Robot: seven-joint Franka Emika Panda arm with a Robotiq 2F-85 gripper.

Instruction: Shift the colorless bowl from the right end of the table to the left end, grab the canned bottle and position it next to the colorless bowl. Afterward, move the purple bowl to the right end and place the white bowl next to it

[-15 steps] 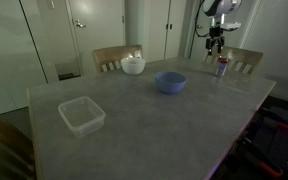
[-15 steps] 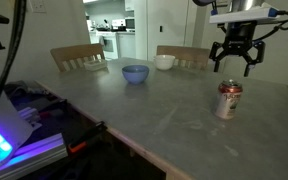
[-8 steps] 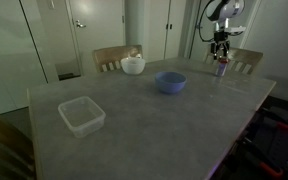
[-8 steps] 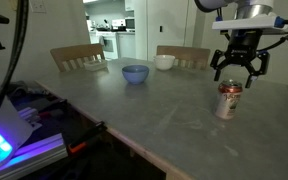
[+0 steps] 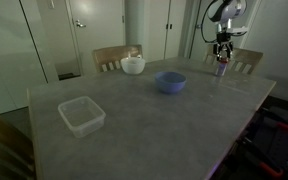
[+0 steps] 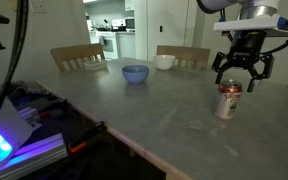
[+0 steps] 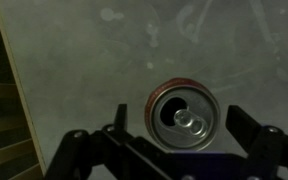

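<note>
On the table [image 6: 154,115], just below the wide-open pincer [image 6: 241,81], the canned bottle [image 6: 229,102] stands upright, untouched

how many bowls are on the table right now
3. The colorless bowl sits near the left edge of the table in an exterior view, the purple bowl toward the middle, the white bowl at the far edge. None looks hidden.

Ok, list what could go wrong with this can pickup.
The open gripper hangs just above the canned bottle; a fingertip landing on the rim could tip it. Its top looks opened in the wrist view, so any contents might spill. The carry toward the colorless bowl passes near the purple bowl.
</note>
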